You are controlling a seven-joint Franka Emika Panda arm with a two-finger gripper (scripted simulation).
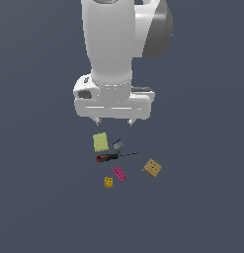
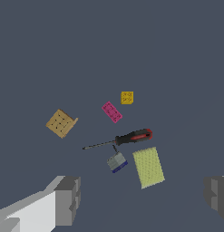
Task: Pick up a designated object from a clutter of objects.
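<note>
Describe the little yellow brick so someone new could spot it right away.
Start at the red-black screwdriver in the middle of the clutter. Past the flat pink brick, on the side away from the arm, lies the yellow brick: the smallest piece, mustard-coloured and squarish, well apart from the larger tan block.

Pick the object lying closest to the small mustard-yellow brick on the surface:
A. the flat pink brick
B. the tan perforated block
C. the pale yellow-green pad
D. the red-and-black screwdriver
A: in both views the pink brick lies right next to the yellow brick, apart from it; the other items lie farther off.
</note>
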